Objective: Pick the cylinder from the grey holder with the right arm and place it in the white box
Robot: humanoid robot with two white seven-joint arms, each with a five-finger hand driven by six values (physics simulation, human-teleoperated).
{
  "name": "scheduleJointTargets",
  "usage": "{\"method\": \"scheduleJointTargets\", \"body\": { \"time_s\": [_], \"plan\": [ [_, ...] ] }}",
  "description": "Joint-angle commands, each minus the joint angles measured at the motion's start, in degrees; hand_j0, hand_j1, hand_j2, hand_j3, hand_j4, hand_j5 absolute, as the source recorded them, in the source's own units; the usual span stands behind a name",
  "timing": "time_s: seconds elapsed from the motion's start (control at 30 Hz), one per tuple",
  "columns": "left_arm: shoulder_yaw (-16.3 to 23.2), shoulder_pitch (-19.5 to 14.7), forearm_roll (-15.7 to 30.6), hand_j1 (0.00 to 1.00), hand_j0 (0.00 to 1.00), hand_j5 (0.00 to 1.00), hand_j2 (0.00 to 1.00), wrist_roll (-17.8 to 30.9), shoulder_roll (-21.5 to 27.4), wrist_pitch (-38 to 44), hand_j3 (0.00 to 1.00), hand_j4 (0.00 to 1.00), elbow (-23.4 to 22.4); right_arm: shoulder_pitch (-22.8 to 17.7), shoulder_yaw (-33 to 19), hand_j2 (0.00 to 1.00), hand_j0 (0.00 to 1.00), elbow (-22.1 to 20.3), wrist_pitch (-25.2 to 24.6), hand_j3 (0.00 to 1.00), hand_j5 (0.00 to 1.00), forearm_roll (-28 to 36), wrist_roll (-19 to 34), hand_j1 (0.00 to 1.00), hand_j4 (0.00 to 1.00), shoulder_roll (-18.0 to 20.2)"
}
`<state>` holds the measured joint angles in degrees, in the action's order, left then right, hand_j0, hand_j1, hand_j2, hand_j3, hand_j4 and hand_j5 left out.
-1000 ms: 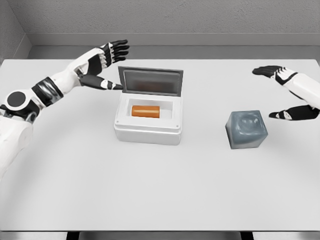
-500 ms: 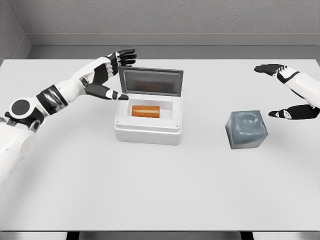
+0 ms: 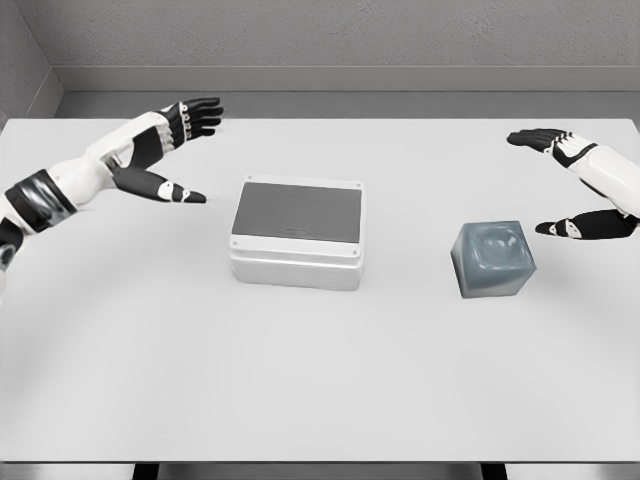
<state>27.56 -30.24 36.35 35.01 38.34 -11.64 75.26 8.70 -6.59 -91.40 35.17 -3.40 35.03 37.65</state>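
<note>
With its fingers spread and nothing in them, the right hand [image 3: 575,185] hangs over the far right of the table [image 3: 320,380], just above and right of the grey holder [image 3: 492,258], not touching it. I see the holder's top hollow with no cylinder showing. Well left of it sits the white box [image 3: 297,233], lid flat down, so I cannot see inside. Left of the box, my left hand [image 3: 160,155] hovers with fingers apart, clear of it.
</note>
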Motion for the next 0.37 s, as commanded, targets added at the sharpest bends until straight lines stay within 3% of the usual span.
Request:
{"method": "scheduleJointTargets", "body": {
  "time_s": [0.0,0.33],
  "plan": [
    [-2.25,0.44,0.38,1.00,1.00,1.00,1.00,-0.01,4.37,-2.42,1.00,1.00,0.33,0.00,0.00,1.00,1.00,-0.18,-0.17,1.00,1.00,0.50,-0.03,1.00,1.00,-0.04],
    [-4.80,4.22,0.38,1.00,1.00,1.00,1.00,-0.01,10.17,-5.94,1.00,1.00,0.59,0.00,0.00,1.00,1.00,-0.01,-0.17,1.00,1.00,0.41,-0.03,1.00,1.00,-0.12]
  ]
}}
